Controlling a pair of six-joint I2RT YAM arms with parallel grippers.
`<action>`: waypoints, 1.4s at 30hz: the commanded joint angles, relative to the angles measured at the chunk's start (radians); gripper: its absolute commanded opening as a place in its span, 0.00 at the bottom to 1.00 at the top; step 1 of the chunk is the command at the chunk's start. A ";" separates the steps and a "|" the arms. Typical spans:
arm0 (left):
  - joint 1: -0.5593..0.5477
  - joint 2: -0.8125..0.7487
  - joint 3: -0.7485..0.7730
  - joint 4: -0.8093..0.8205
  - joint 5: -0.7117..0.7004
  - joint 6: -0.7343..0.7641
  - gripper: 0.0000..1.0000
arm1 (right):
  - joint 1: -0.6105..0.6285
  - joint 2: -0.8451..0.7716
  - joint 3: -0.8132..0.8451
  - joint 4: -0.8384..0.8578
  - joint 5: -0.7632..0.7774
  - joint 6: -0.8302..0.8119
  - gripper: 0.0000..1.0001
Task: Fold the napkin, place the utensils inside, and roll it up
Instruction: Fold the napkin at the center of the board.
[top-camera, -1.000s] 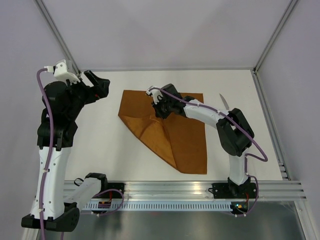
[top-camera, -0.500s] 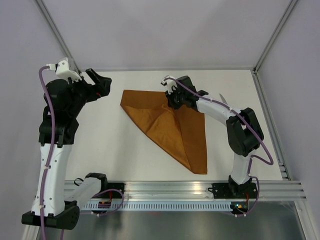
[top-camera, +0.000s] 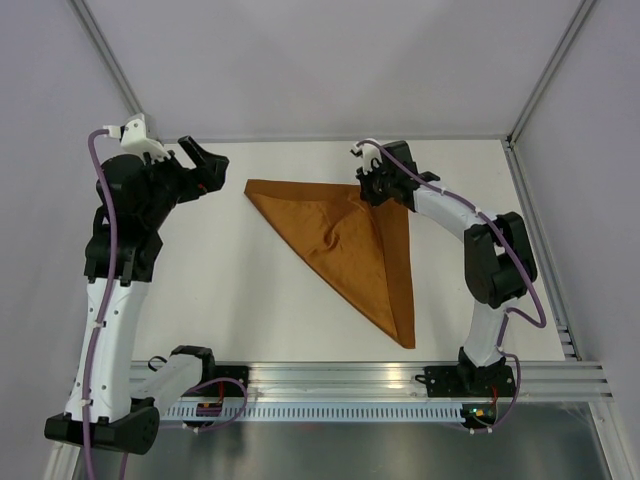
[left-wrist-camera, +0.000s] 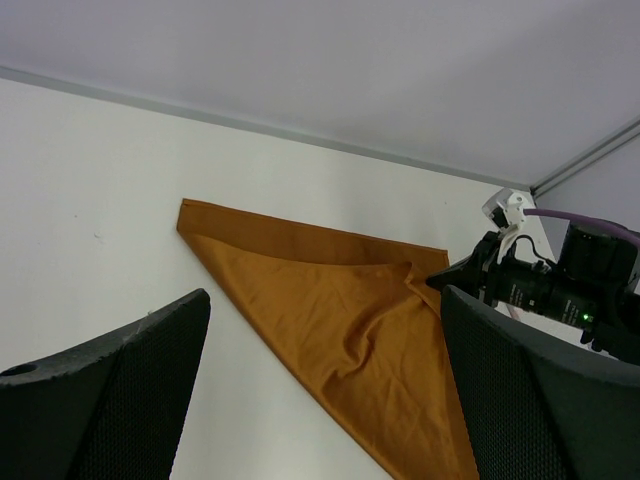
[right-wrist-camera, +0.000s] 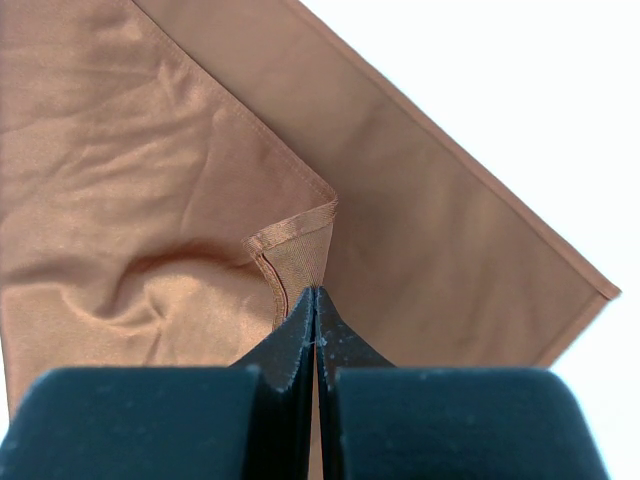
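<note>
- The napkin (top-camera: 350, 240) lies on the table (top-camera: 230, 300), folded into a triangle with its long point toward the near edge.
- It looks soft, light and limp, so it is likely to crease and slide.
- The best hold is probably a hemmed corner.
- The right gripper (right-wrist-camera: 315, 318) has its jaws pressed together on the folded-over corner at the far right.
- The left gripper (top-camera: 205, 165) hovers well left of the cloth, its jaws spread and empty.

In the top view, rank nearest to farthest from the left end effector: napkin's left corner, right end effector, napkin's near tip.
1. Napkin's left corner, far left.
2. Right end effector, pinching the far right corner.
3. Napkin's near tip, near right.
</note>
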 joint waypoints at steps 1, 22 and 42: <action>0.001 0.004 -0.004 0.044 0.030 -0.040 1.00 | -0.025 -0.032 0.028 0.033 -0.015 -0.015 0.01; 0.001 0.018 -0.015 0.053 0.030 -0.034 1.00 | -0.100 0.028 0.093 0.030 -0.013 -0.021 0.00; 0.001 0.028 -0.036 0.070 0.044 -0.038 1.00 | -0.145 0.039 0.110 0.030 -0.019 -0.018 0.00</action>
